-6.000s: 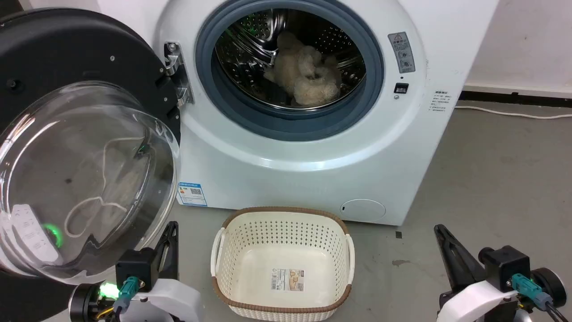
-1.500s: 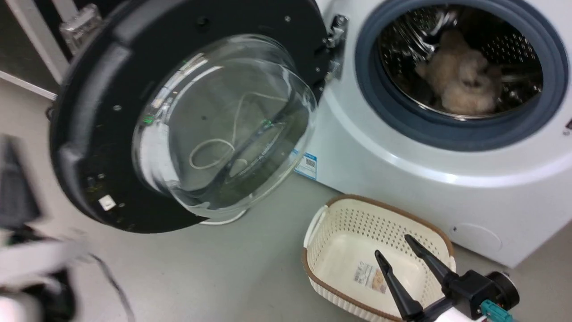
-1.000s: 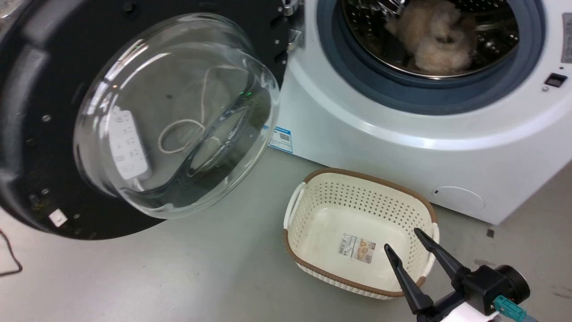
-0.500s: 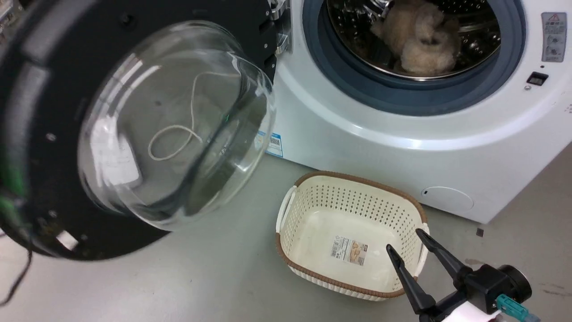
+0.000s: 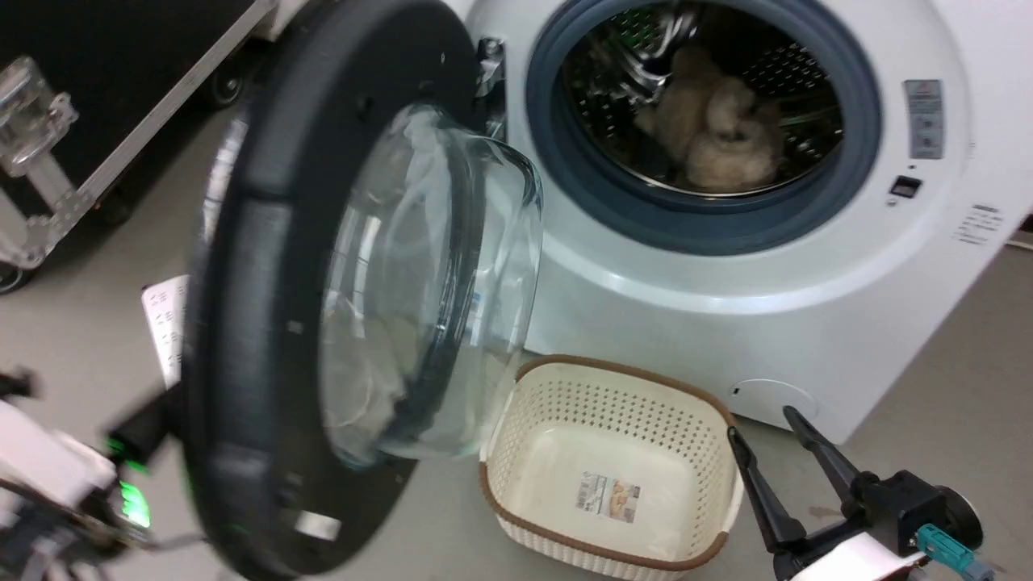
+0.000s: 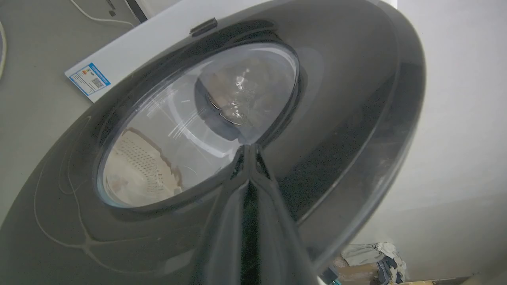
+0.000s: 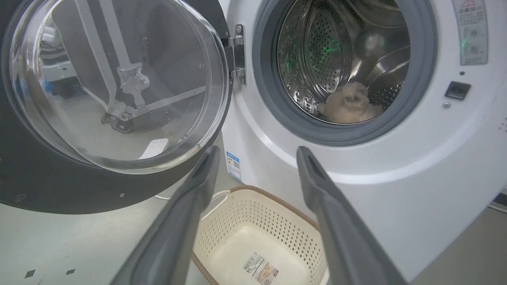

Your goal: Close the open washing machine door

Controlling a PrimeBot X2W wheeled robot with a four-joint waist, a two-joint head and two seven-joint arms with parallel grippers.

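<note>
Place: a robot test room or lab set up as a laundry corner
Floor: bare grey floor [image 5: 968,403] with a loose white cable [image 6: 95,18] lying on it
Walls: plain white wall [image 6: 455,118]
Laundry gear: washing machine [image 5: 726,323] standing alone, laundry basket [image 5: 613,411] in front of it
Lab gear: black wheeled flight case [image 5: 121,48] with metal edging, and beside it a clear acrylic bracket [image 5: 28,113]

Left end effector [image 6: 248,154]: 2 dark fingers pressed together, nothing between them. The tips meet the washing machine door [image 6: 348,118] on its glossy black rim, at the edge of the glass centre. Through the glass, distorted: a cream perforated basket [image 6: 138,174]. Behind the door is the white washing machine [image 6: 158,39] with a blue label [image 6: 89,79]. Grey floor [image 6: 35,111]. Crumpled cloth [image 6: 368,255] at lower right.
</note>
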